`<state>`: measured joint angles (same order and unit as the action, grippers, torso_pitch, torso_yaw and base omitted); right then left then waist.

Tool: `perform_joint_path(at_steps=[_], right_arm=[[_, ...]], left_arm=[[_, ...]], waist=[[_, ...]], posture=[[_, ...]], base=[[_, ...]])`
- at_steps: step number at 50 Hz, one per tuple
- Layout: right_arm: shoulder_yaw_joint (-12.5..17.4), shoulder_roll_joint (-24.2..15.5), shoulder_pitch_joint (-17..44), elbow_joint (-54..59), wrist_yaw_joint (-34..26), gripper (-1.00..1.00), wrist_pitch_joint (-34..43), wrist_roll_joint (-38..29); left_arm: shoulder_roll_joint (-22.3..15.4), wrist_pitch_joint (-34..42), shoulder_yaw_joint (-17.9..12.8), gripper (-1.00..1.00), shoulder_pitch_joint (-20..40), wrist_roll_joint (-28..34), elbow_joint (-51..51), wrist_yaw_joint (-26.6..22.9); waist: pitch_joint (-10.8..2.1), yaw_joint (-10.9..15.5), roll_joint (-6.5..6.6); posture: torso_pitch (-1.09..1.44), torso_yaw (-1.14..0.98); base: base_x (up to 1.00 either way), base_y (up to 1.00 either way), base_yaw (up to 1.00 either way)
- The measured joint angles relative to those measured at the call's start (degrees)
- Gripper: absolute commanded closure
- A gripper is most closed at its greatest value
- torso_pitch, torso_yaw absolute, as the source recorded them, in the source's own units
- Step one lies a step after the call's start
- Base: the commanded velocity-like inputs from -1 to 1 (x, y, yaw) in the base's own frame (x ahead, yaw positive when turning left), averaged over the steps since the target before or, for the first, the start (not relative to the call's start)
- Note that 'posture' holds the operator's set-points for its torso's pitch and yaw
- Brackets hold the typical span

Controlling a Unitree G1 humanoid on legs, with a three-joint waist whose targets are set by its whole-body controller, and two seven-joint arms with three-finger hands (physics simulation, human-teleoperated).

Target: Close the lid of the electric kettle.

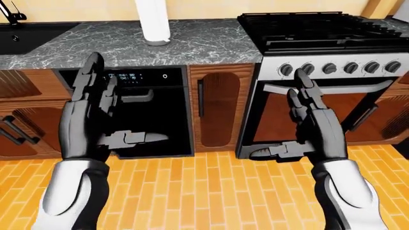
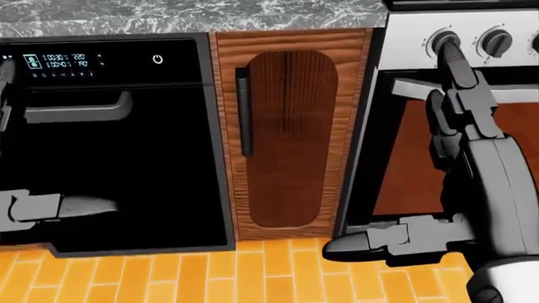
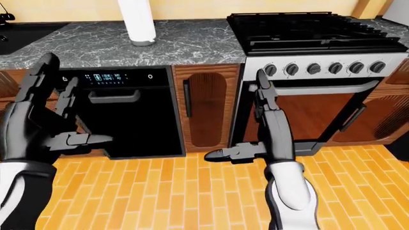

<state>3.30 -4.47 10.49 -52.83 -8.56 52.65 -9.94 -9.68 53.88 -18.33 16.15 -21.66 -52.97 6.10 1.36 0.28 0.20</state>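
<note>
No electric kettle shows in any view. My left hand (image 1: 121, 103) is raised at the left of the left-eye view, fingers spread upward and thumb pointing right, open and empty. My right hand (image 1: 281, 117) is raised at the right, in line with the oven door, fingers up and thumb pointing left, open and empty. Both hands hang in the air over the floor, touching nothing. The head view looks lower and shows only the right hand (image 2: 412, 145) and the left thumb (image 2: 67, 207).
A grey marble counter (image 1: 96, 45) runs along the top, with a white cylinder (image 1: 153, 21) standing on it. A black sink (image 1: 25, 36) is at top left and a black gas stove (image 1: 320, 28) at top right. Below are a black dishwasher (image 1: 157, 120), a wooden cabinet door (image 1: 219, 108) and the oven door (image 1: 358, 110). The floor (image 1: 204, 191) is orange wood.
</note>
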Motion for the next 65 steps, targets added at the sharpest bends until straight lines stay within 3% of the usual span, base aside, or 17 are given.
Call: perform_joint_path(at_steps=[14,27,47,57,62,65], right_arm=[[0.15,-0.45,0.97,-1.83,-0.55,-1.0,3.45,-0.87],[-0.56,-1.42,5.7,-5.96,-2.52,-1.0,9.58,-3.62],[-1.0,1.74,6.69,-5.92,-10.59,-1.0,9.42,-14.14],[-1.4,0.66,5.3,-5.57,-8.96,-1.0,8.35,-12.28],[-1.25,-0.09,4.42,-5.95,-8.12,-1.0,7.68,-11.66],[-1.41,-0.25,3.83,-5.72,-7.64,-1.0,7.42,-11.46]], left_arm=[[-3.54,0.97,-1.75,-1.0,0.04,-7.43,0.09,4.95],[-3.55,-1.0,-0.71,-1.0,-0.92,-6.74,1.34,4.23],[-3.47,-0.56,-0.81,-1.0,-0.8,-6.54,0.45,3.62],[-3.05,-1.88,-0.01,-1.0,-1.54,-4.96,2.3,2.56],[-2.68,-1.89,0.41,-1.0,-1.42,-4.66,1.53,1.94],[-2.59,-2.32,0.6,-1.0,-1.6,-4.59,1.41,1.59]], waist=[[0.46,-0.05,0.54],[0.2,0.01,0.46],[0.12,-0.14,0.78],[0.1,-0.32,0.99],[0.11,-0.95,2.06],[0.28,-1.03,1.62]], posture=[[0.0,0.0],[0.0,0.0],[0.0,0.0],[0.0,0.0],[0.0,0.0],[0.0,0.0]], base=[[0.0,0.0,0.0],[0.0,0.0,0.0],[0.0,0.0,0.0],[0.0,0.03,0.0],[0.0,0.24,0.0],[0.0,0.45,0.0]])
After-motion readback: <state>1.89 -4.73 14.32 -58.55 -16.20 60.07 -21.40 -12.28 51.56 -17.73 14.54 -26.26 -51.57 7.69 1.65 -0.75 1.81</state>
